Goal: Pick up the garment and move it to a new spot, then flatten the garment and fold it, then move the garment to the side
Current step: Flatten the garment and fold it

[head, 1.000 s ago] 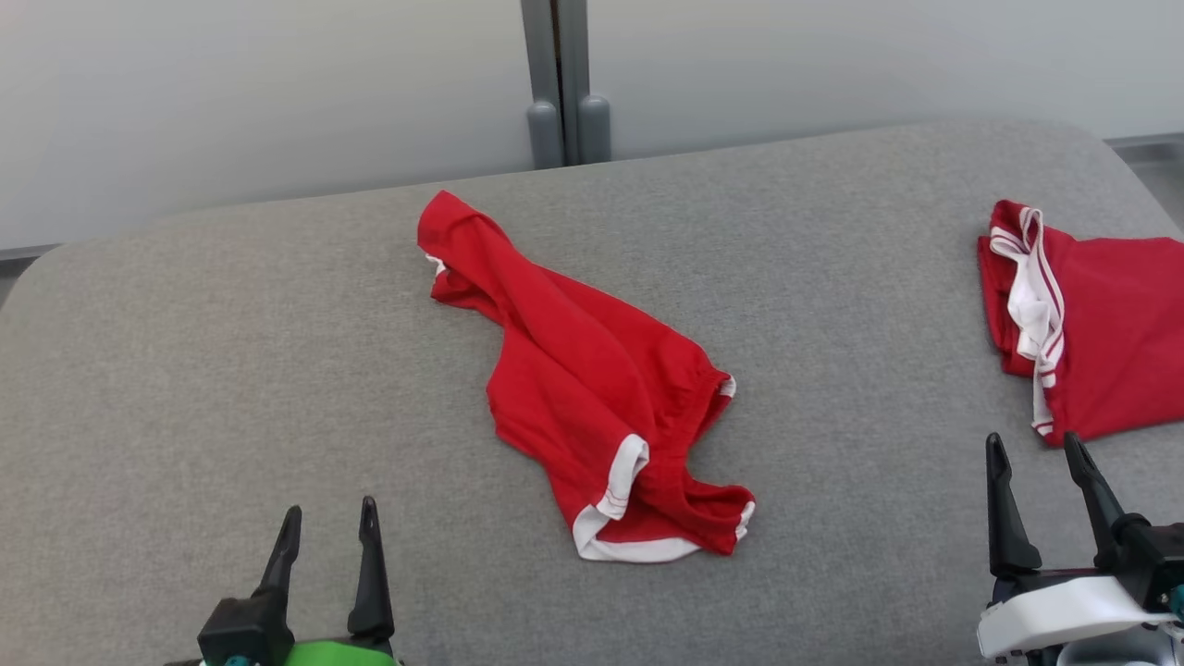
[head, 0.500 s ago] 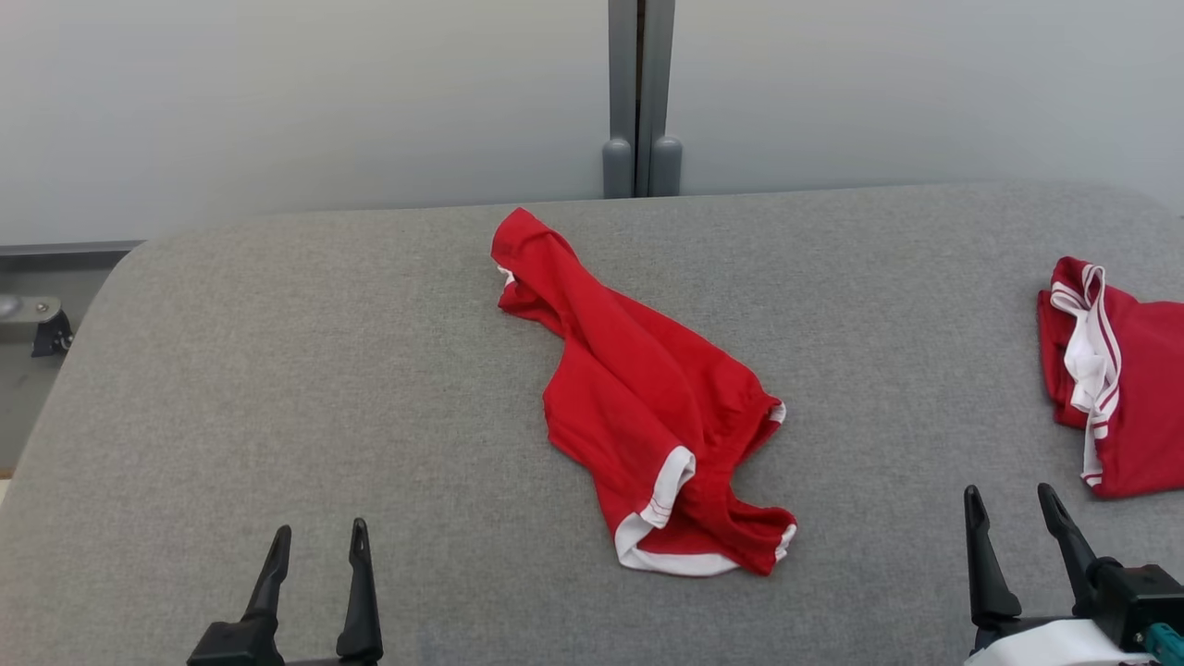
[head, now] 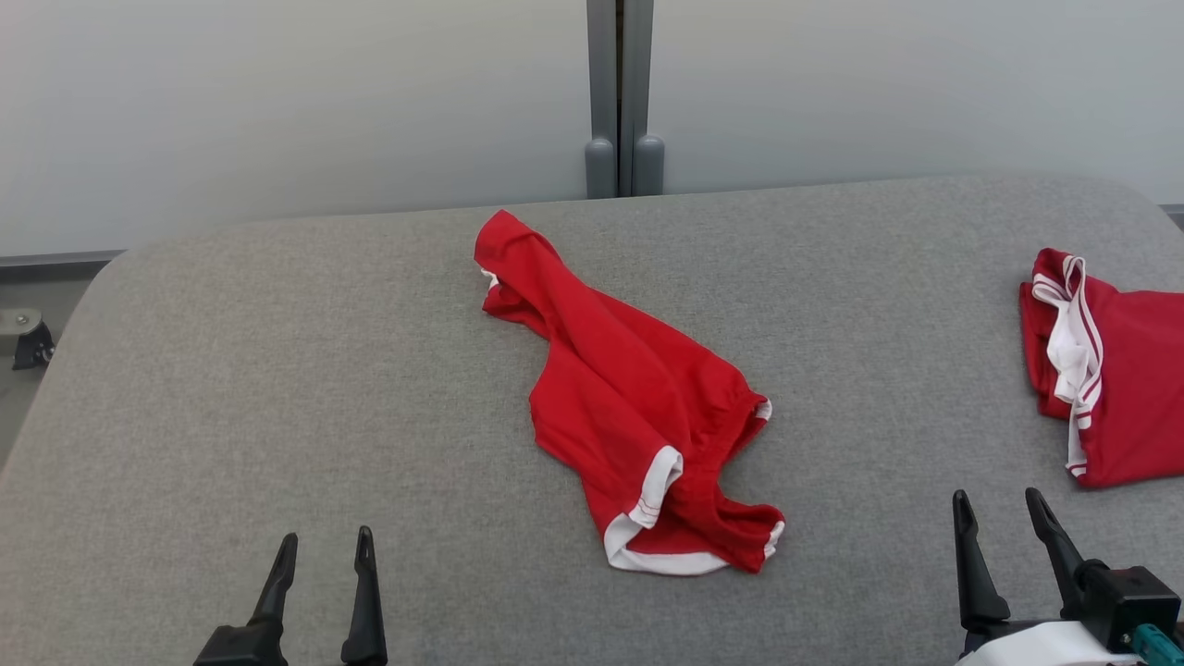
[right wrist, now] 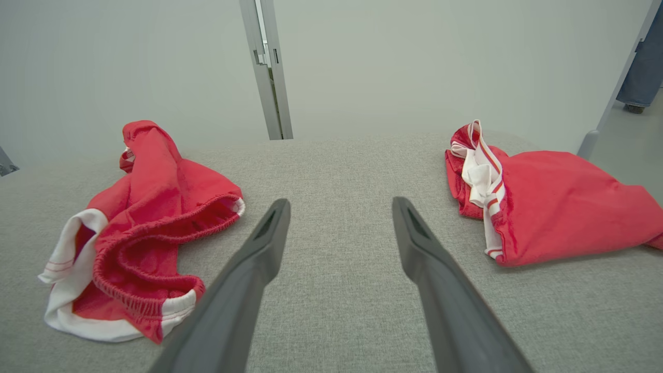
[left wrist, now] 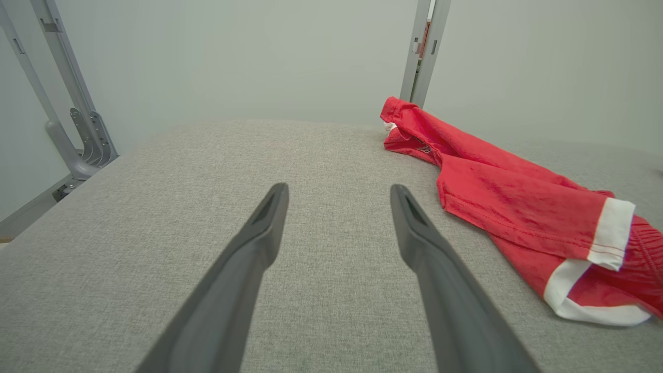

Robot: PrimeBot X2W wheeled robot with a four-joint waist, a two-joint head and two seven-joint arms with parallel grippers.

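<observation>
The crumpled red garment (head: 629, 407), white-banded with an elastic hem, is lying on the grey woven desk (head: 277, 370), ahead-right of the left hand (head: 326, 535) and ahead-left of the right hand (head: 995, 493). Both hands are standing spread, empty.

The left tool (head: 327, 535) and right tool (head: 997, 495) have long dark tapered fingers (head: 971, 573); the right carries a white shell (head: 1045, 643) and possibly a teal plug (head: 1156, 640).
</observation>
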